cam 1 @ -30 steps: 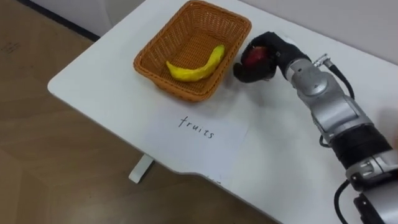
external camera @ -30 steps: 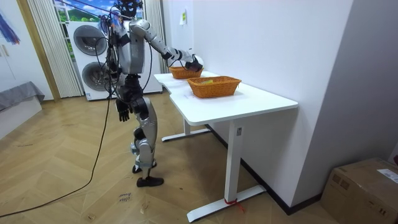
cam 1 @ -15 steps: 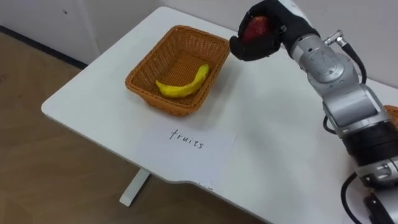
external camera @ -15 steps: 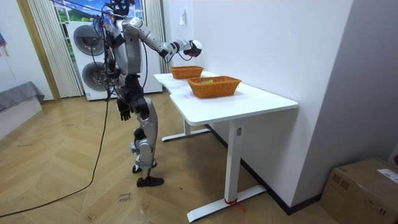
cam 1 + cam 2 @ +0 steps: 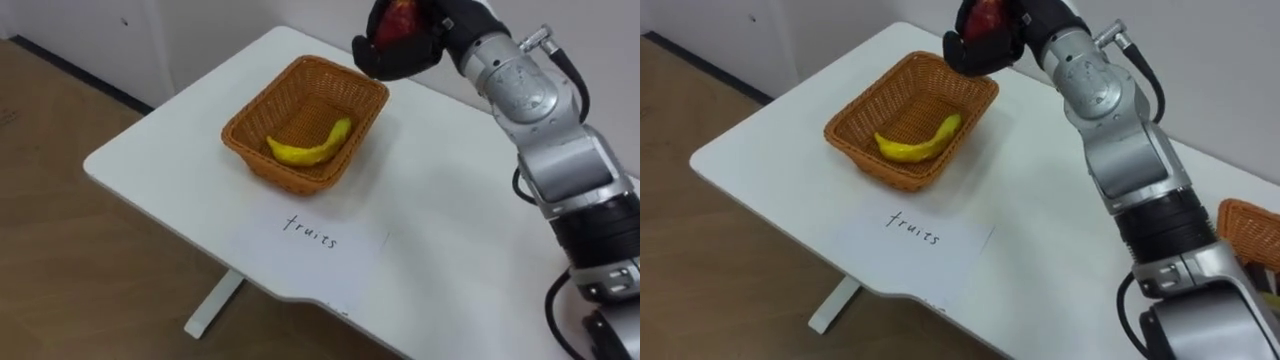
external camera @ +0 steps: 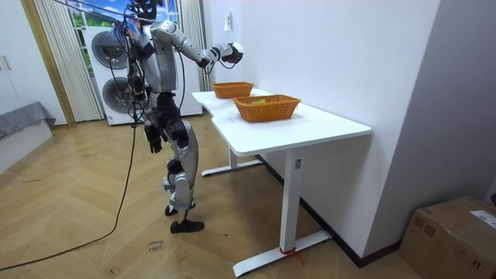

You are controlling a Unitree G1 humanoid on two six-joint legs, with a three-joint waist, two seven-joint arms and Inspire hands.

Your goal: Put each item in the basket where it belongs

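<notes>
1. Fruit basket (image 5: 285, 172) stands on the white worktop (image 5: 450, 230) near its left corner. A paper sheet (image 5: 310, 235) with a handwritten word lies just in front of it at the near edge.
2. One banana (image 5: 305, 148) lies slantwise on the basket's floor; nothing else is in it.
3. Higher up, the right hand (image 5: 395, 58) hangs in the air with its fingers curled round a red fruit (image 5: 402, 16). It is over the basket's right rim, not over the middle.
4. Risk: if the hand lets go where it is, the red fruit may strike the rim and roll off across the worktop towards an edge.
5. Risk: released from this height, even over the middle, it may bounce out or land on the banana and bruise both. Lowering first looks wiser.
6. Risk: the wicker looks light, so a descending hand that catches the rim could shove or tip the basket.
7. A second basket (image 5: 1252, 228) shows at the worktop's right; what it holds cannot be made out.
8. The left hand (image 6: 153, 140) hangs by the robot's side in the room view; it is open.
</notes>
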